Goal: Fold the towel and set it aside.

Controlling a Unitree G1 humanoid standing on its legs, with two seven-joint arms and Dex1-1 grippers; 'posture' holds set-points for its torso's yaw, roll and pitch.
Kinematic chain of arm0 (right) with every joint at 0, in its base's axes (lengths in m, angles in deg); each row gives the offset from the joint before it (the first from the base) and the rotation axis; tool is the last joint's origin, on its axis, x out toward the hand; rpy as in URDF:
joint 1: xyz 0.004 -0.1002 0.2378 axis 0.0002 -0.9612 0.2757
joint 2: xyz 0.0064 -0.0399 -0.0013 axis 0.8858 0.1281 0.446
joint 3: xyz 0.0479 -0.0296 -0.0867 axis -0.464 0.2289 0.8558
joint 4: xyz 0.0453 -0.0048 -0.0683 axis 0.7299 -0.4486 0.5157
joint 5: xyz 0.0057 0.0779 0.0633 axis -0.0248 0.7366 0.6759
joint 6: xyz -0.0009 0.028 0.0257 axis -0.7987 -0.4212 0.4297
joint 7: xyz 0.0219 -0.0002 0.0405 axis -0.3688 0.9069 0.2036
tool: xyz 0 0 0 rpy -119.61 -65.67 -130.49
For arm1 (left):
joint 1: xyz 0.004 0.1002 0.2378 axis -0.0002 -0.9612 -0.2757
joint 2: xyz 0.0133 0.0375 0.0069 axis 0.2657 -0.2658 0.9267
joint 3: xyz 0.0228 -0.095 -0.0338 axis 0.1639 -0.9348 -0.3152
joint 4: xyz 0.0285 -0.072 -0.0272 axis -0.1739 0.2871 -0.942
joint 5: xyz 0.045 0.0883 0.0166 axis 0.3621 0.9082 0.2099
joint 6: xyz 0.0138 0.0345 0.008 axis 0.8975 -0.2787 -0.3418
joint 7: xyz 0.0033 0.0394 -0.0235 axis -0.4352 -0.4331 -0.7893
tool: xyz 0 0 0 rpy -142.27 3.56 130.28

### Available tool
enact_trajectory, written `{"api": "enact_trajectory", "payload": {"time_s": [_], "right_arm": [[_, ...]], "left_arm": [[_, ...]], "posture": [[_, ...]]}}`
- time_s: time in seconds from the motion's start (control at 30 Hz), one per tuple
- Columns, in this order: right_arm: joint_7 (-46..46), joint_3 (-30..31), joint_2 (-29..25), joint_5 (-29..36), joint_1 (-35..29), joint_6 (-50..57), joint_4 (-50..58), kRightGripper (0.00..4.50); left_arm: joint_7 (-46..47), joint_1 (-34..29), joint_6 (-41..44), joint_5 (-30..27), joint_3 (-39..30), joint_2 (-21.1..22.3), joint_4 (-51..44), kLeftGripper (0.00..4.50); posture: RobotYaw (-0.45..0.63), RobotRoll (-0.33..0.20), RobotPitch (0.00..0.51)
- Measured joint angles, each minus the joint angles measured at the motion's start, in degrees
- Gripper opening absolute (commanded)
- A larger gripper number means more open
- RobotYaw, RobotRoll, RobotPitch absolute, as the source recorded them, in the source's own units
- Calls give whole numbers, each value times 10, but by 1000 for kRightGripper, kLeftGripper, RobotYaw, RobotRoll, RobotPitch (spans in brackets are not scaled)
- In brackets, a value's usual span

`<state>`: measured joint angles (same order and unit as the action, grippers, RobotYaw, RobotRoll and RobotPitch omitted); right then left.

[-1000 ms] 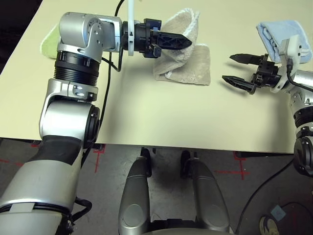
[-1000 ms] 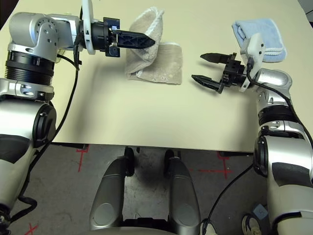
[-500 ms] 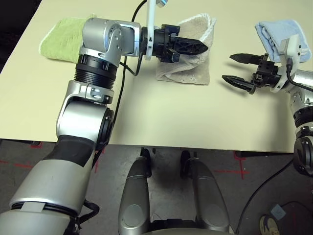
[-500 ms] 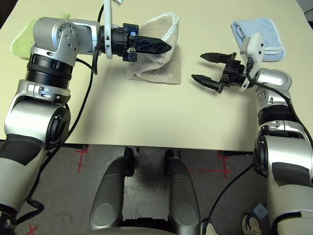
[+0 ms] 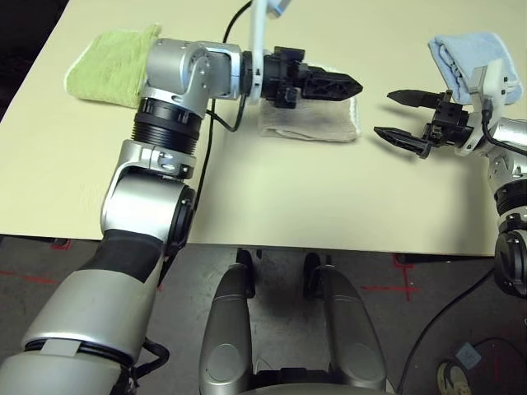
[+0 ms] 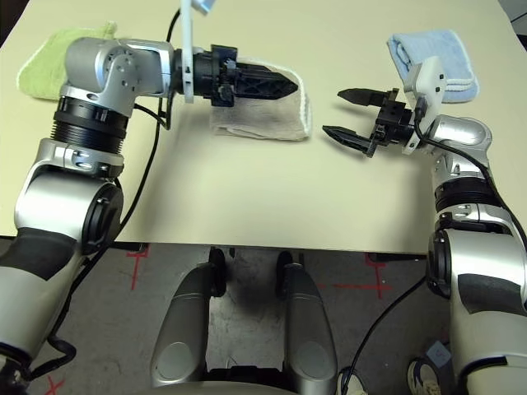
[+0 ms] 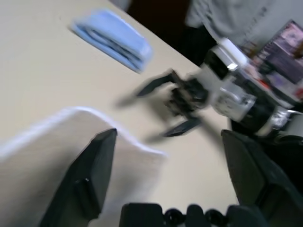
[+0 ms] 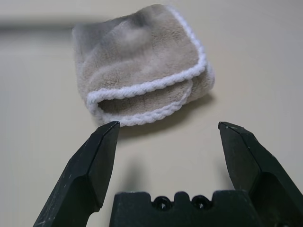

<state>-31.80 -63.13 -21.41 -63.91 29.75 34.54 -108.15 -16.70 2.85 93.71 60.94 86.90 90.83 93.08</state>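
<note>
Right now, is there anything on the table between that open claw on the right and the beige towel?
No. In the right wrist view, bare table runs from the right gripper, jaws open, to the folded towel. The head views show the same gap.

Left claw (image 5: 350, 83) opened; towel (image 5: 317, 125) dropped flat, folded.

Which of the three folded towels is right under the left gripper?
The beige towel with white edging, in the middle of the table. The left gripper hangs over it, while the green towel and the blue towel lie off to either side.
</note>
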Motion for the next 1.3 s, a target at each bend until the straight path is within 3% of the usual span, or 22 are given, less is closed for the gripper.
{"api": "enact_trajectory", "payload": {"time_s": [0.13, 0.3, 0.33, 0.43, 0.73, 0.8, 0.93, 1.23, 1.3], "right_arm": [[-3, -13, 13, 18, 16, 41, 13, 4500], [-11, -15, 23, 29, 45, 87, 25, 4500], [-15, -15, 26, 30, 50, 91, 27, 4325], [-27, -11, 35, 28, 52, 96, 27, 3595], [-47, 0, 37, 18, 52, 95, 27, 205], [-47, 0, 37, 17, 52, 95, 27, 45], [-47, 0, 38, 17, 51, 95, 28, 0], [-47, -1, 44, 20, 50, 104, 49, 0], [-47, -1, 52, 23, 50, 109, 58, 0]], "left_arm": [[-60, -66, -126, 43, 11, 81, 8, 4457], [-114, -126, -284, 66, -1, 113, 53, 4457], [-124, -131, -311, 66, -4, 113, 62, 4489], [-140, -132, -375, 66, -20, 105, 91, 4500], [-175, -108, -442, 71, -25, 85, 149, 4500], [-177, -100, -449, 74, -25, 83, 161, 4500], [-178, -85, -465, 79, -25, 74, 183, 3645], [-195, -75, -487, 84, -34, 58, 209, 178], [-195, -66, -487, 84, -36, 49, 210, 50]], "posture": [[3, 0, 359], [12, 0, 359], [13, 0, 360], [15, 0, 360], [6, 0, 354], [6, 0, 354], [4, 0, 354], [-1, 0, 352], [7, 0, 352]]}}
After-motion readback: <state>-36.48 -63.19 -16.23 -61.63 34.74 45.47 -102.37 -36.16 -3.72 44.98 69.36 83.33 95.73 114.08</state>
